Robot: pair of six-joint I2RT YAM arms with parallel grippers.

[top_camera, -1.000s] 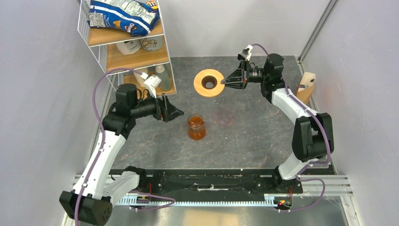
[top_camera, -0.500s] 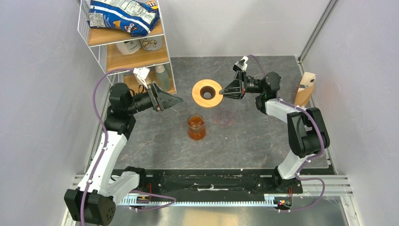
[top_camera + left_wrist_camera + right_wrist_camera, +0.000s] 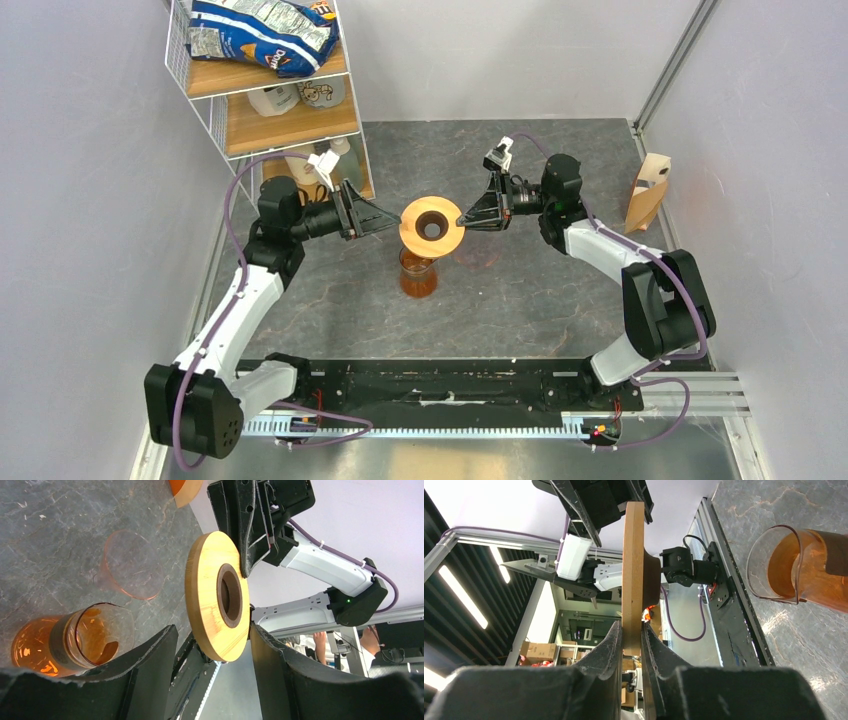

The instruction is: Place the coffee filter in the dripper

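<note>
The dripper point(image 3: 431, 225), a light-wood ring with a dark centre hole, hangs in the air just above the amber glass vessel point(image 3: 418, 278). My right gripper point(image 3: 463, 217) is shut on the ring's right rim; in the right wrist view its fingers point(image 3: 616, 630) pinch the wood point(image 3: 631, 555) edge-on. My left gripper point(image 3: 390, 222) reaches the ring's left rim. In the left wrist view it point(image 3: 214, 630) stands open, its jaws straddling the edge of the ring point(image 3: 207, 595) with a gap on one side. I cannot make out the coffee filter.
A clear pinkish glass piece point(image 3: 478, 250) lies on the table right of the vessel. A wire shelf point(image 3: 270, 100) with bottles and a snack bag stands at the back left. Something tan leans by the right wall.
My right gripper carried the dripper from the back of the table forward and left, over the amber vessel. My left gripper swung right to the ring, its jaws narrowing.
</note>
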